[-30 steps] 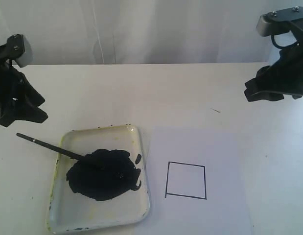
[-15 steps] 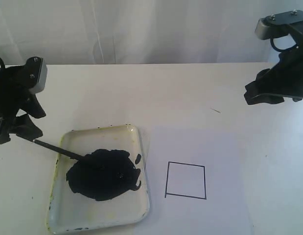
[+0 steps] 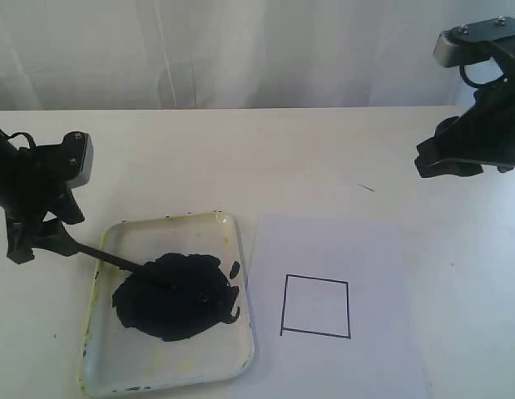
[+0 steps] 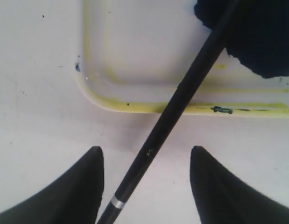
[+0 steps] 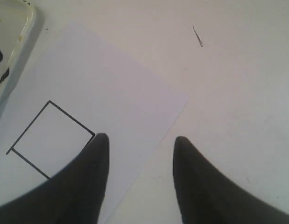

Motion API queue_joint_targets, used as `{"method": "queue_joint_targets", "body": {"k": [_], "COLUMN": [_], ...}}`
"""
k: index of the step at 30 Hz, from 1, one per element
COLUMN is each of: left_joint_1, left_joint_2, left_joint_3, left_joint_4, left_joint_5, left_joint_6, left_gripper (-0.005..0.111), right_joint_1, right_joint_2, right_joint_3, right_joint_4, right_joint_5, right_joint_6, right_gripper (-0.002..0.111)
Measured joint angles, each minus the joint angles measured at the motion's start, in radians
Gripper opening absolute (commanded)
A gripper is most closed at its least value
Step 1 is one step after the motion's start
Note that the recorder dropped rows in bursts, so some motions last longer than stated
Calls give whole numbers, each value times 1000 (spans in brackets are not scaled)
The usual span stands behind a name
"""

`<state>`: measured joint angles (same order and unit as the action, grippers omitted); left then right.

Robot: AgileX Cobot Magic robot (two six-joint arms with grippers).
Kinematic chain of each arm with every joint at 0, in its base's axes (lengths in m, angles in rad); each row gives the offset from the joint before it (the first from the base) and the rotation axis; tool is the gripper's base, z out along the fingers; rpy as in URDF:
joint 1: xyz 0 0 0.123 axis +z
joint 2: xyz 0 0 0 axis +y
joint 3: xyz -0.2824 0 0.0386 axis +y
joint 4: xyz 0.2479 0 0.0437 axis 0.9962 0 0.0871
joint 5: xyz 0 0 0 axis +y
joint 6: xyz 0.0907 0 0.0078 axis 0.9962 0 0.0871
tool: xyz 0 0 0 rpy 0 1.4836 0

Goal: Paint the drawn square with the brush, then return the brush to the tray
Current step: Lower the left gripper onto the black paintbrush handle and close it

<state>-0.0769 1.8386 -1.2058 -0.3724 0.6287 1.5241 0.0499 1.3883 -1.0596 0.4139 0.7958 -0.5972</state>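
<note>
Though the exterior view hides it, the left hand [image 4: 145,150] sits spread astride the brush [image 4: 181,91].

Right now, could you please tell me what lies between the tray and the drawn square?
Only a blank strip of white paper, clearest in the exterior view.

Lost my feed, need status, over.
Left end effector open, straddling brush handle. Right end effector open, empty. Drawn square blank. Nothing in the way.
</note>
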Motion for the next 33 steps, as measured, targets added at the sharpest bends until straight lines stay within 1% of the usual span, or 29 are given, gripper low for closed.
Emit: {"method": "queue_joint_targets", "body": {"k": [6,10,15,29,31,32,33], "left_joint_1": [-1,-2,-2,-2,-2,-2,-2], "left_joint_2": [24,44,48,90,100,102,106], "left_joint_3": [0,0,0,-1,-1,-1,-1], "left_joint_4": [-55,-55,-55,-55,-57,-57,-57], "left_joint_5": [-43,-43,-20,-23,-24,-24,-23], "left_joint_6": [20,24,99,195,199,201,204], "left_gripper": [59,59,59,59,55,48,46], "right_joint_1": [0,0,0,0,0,0,0], "right_joint_2": [0,0,0,0,0,0,0], "right_joint_3": [0,0,0,0,0,0,0], "right_joint_4": [2,2,2,2,2,2,2], "right_joint_5": [0,-2,-4,-8,-8,-8,-8], "right_joint_6": [0,0,0,0,0,0,0], "right_gripper": [42,42,42,42,42,42,42]}}
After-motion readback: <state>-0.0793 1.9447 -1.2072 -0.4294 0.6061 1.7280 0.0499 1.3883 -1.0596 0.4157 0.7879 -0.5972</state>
